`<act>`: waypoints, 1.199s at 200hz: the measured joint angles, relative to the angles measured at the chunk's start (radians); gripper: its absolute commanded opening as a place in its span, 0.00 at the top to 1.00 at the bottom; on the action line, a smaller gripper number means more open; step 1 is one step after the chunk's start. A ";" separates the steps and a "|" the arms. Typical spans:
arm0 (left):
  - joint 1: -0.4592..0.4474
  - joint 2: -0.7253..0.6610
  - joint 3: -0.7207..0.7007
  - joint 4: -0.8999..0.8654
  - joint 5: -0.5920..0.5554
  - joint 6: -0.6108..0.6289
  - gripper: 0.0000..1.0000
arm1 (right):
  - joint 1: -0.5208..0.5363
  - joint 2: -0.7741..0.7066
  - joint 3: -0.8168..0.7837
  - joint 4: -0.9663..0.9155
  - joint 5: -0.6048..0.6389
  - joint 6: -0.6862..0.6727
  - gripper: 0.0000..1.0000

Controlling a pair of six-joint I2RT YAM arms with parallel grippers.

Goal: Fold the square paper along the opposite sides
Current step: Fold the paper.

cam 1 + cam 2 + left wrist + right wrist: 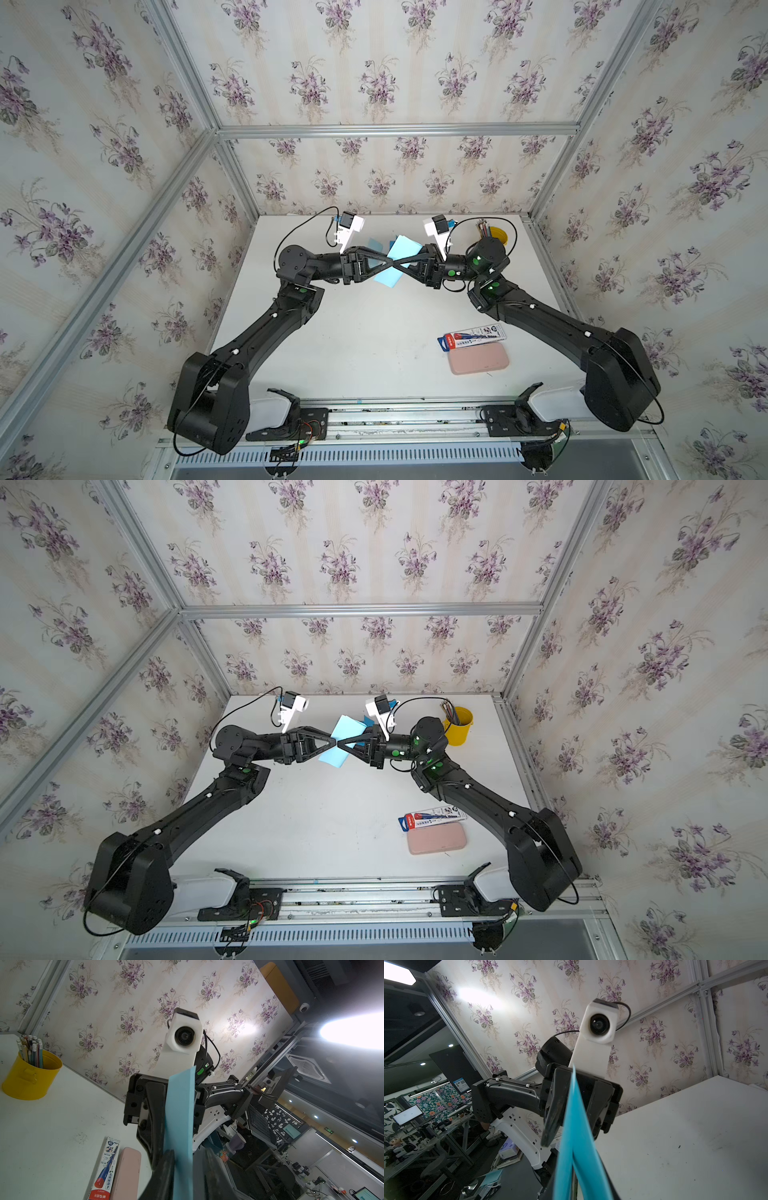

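- The left gripper reaches in level from the left, over the far half of the white table. Its tip meets the other gripper's tip nose to nose.
- In the left wrist view its fingers stand a little apart. The sheet passes between them along one finger, and a gap shows on the other side, so the jaws are narrow but not pinched.
- The blue paper is at the meeting point of the two tips, turned on edge and tilted, in both top views. Part of it sticks out towards the back wall and part towards the front.
- I cannot tell whether its lower corner touches the table.
- In the right wrist view the paper shows two plies. They are splayed apart close to the camera and joined further out.
- The right gripper comes in level from the right, with the paper at its tip. Its own fingers are mostly hidden behind the plies, so I cannot tell whether it clamps the sheet.
- A pencil box lies near the right front of the table, with a pink case just beside it.
- A yellow cup with pencils stands at the far right corner, behind the right arm.
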 measured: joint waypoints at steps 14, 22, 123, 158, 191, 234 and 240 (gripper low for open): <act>-0.003 0.000 0.000 -0.013 0.000 0.008 0.73 | 0.000 0.000 0.000 -0.002 0.000 -0.002 0.81; -0.006 0.000 0.000 -0.018 0.000 0.013 0.73 | 0.001 0.000 0.000 -0.006 -0.001 -0.002 0.81; -0.012 -0.016 0.001 -0.084 -0.007 0.085 1.00 | 0.003 -0.009 0.002 -0.035 -0.019 -0.013 0.83; -0.013 -0.048 0.003 -0.178 -0.016 0.139 1.00 | 0.004 -0.018 -0.002 -0.053 -0.018 -0.021 0.78; -0.018 -0.081 0.008 -0.282 -0.043 0.217 1.00 | 0.003 -0.031 -0.008 -0.072 -0.010 -0.025 0.69; -0.010 -0.095 0.082 -0.759 -0.181 0.480 1.00 | -0.046 -0.154 -0.085 -0.173 0.093 -0.116 0.63; -0.011 -0.089 0.092 -0.844 -0.199 0.526 1.00 | -0.047 -0.177 -0.104 -0.196 0.122 -0.141 0.64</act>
